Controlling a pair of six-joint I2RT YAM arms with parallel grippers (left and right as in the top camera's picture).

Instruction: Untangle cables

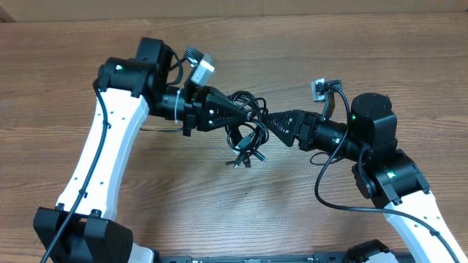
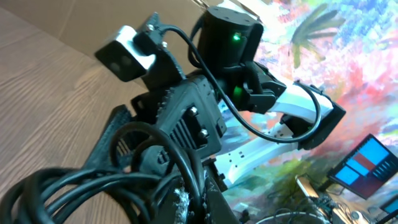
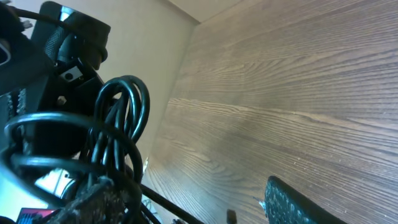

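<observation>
The cables (image 1: 247, 126) are hanging in a knotted bunch over the middle of the table (image 1: 329, 44), plug ends (image 1: 243, 157) dangling below; the left gripper (image 1: 238, 113) is clamping the bunch from the left, cords crowding its tips; the right gripper (image 1: 269, 120) is meeting it from the right, its fingers (image 3: 292, 202) spreading wide, cords lying against one of them.

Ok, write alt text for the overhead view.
A tangled bunch of black cables sits mid-frame over a wooden table. The left tool and right tool point into it from either side.
</observation>
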